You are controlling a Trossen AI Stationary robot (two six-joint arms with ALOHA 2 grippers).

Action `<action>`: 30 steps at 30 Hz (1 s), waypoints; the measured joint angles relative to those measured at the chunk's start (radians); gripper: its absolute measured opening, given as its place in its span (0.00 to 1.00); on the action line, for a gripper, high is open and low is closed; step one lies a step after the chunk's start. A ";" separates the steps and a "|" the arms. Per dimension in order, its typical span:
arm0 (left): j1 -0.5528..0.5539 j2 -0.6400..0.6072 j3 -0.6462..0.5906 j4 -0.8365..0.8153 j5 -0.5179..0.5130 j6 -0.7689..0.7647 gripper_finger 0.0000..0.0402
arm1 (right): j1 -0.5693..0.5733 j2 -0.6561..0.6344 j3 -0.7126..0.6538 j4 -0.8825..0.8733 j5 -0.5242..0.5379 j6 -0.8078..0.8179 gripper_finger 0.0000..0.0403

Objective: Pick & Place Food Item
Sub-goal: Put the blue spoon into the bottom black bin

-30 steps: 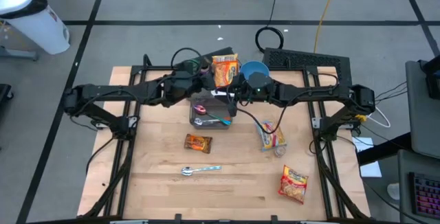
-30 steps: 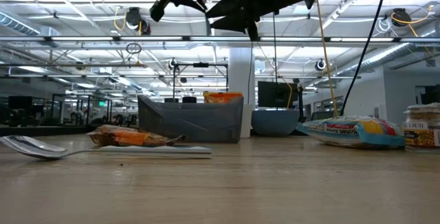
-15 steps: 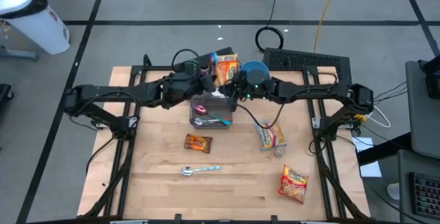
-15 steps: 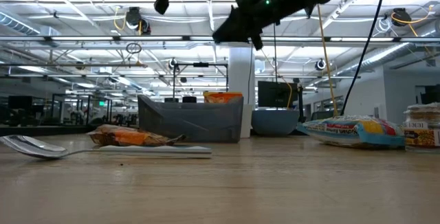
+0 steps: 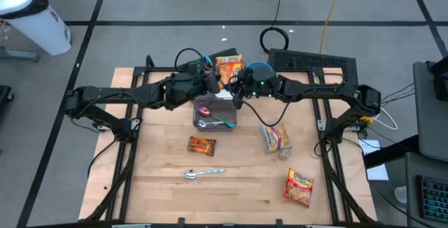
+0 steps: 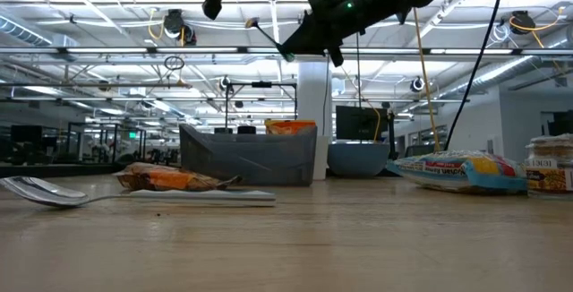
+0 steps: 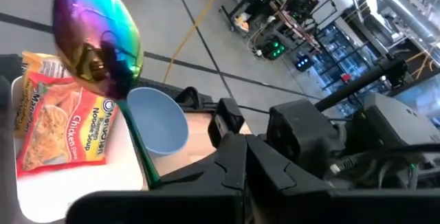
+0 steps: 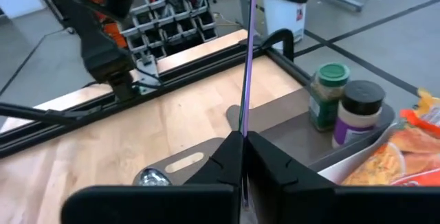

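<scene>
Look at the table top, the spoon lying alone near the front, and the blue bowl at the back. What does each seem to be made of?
Table top: wood, pale matte boards with visible grain and seams.
Spoon: probably polished metal; its bowl gleams silver and mirrors the lights in the low view.
Blue bowl: likely plastic; smooth, evenly coloured, dull sheen, though glazed ceramic cannot be ruled out.

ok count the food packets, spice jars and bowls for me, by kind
food packets: 5
spice jars: 2
blue bowl: 1
total: 8
</scene>
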 joint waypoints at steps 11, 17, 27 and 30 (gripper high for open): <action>0.023 -0.002 -0.001 0.057 0.157 0.178 0.04 | -0.031 0.000 0.000 0.009 -0.062 0.000 0.00; 0.088 -0.017 -0.003 0.138 0.329 0.197 0.18 | -0.033 0.000 0.000 0.015 -0.073 0.003 0.00; 0.170 -0.046 -0.003 0.236 0.631 0.135 0.46 | -0.100 -0.070 0.000 0.021 -0.119 0.000 0.00; 0.170 -0.073 -0.003 0.232 0.662 0.166 0.50 | -0.138 -0.111 0.000 0.017 -0.126 0.000 0.00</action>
